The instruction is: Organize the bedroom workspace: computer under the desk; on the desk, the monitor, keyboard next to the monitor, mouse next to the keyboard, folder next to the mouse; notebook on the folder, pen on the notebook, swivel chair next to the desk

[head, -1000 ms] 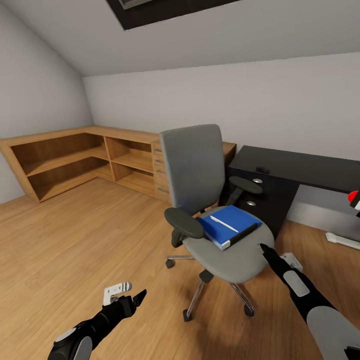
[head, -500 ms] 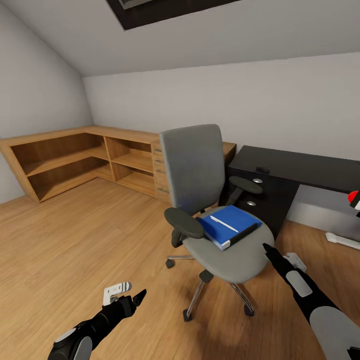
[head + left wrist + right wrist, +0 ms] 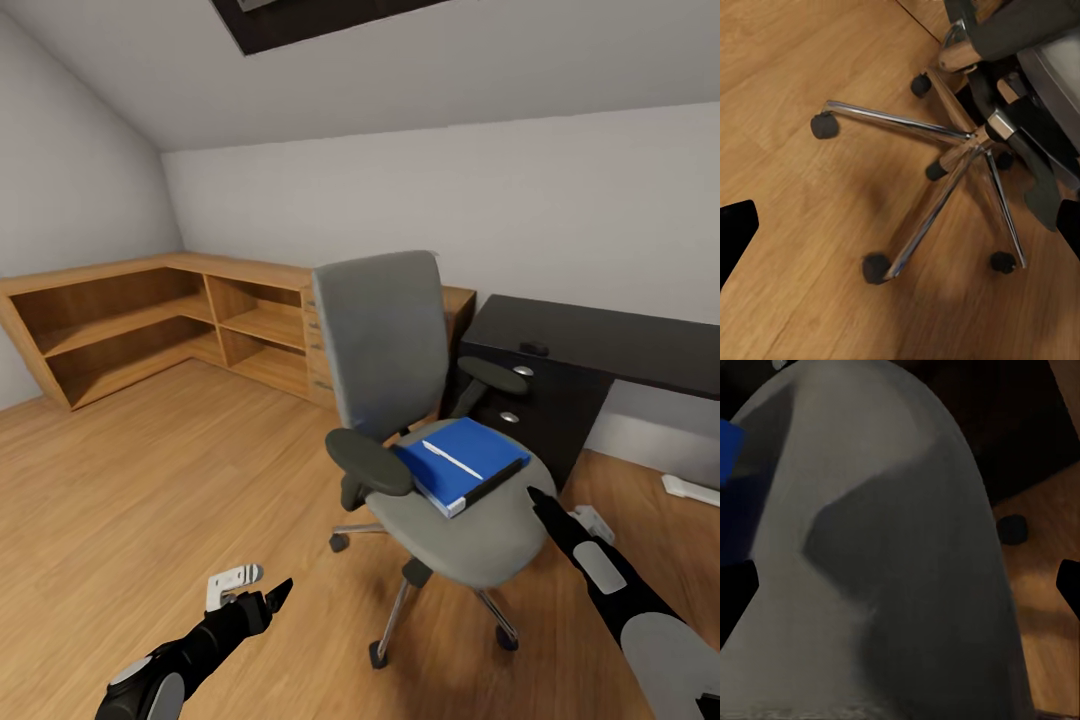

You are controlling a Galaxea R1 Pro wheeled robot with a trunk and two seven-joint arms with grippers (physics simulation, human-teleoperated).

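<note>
Closer now, swivel chair (image 3: pixel 440 480); both arms outstretched low, right pincer (image 3: pixel 534 495) and left pincer (image 3: pixel 272 596) spread.

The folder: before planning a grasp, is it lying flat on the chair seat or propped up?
Flat. The blue folder rests level on the swivel chair seat, with a white pen on top.

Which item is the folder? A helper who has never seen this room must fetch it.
Find the grey swivel chair in front of the black desk. On its seat lies the folder: flat, bright blue, with a white pen resting on top.
</note>
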